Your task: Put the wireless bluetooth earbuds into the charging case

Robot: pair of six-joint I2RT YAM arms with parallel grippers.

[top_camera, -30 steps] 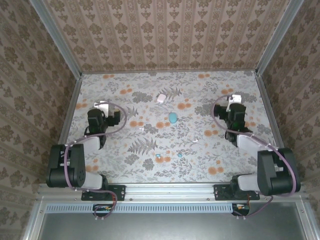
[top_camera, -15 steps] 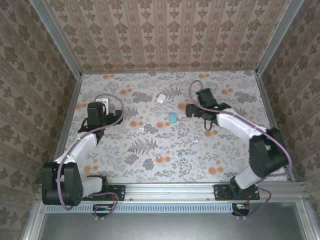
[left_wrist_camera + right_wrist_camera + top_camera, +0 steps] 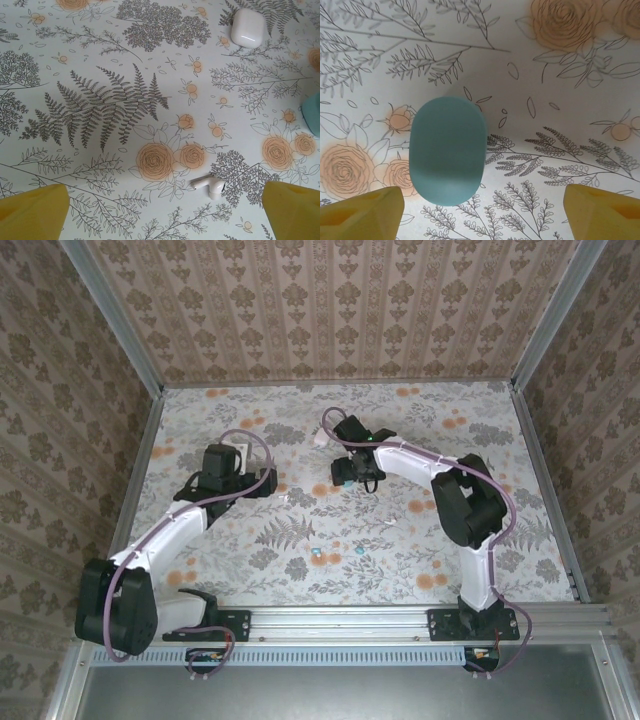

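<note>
The right pincer (image 3: 480, 220) hangs spread directly above the teal oval plastic charging case (image 3: 448, 150) at mid-worktop. Nothing is between its yellow fingertips (image 3: 360, 215). In the right wrist view the case sits just ahead of the fingertips and left of centre, its long axis running away from the wrist. That puts it crosswise to the line between the fingers, so closing would likely take it across its narrow width once the pincer shifts left.

The left pincer (image 3: 268, 482), also spread wide and empty, faces right across the floral worktop (image 3: 480, 410). A tiny white plastic earbud (image 3: 210, 186) lies just ahead of it, right of centre, its long axis roughly along the line between the fingers and its bulbous head to the right. The left arm is the nearer one to this bud.

The white rounded plastic charging case (image 3: 247, 27) lies farther off, closed. Two tiny teal plastic earbuds (image 3: 316, 553) lie well apart from both pincers, toward the near edge.
</note>
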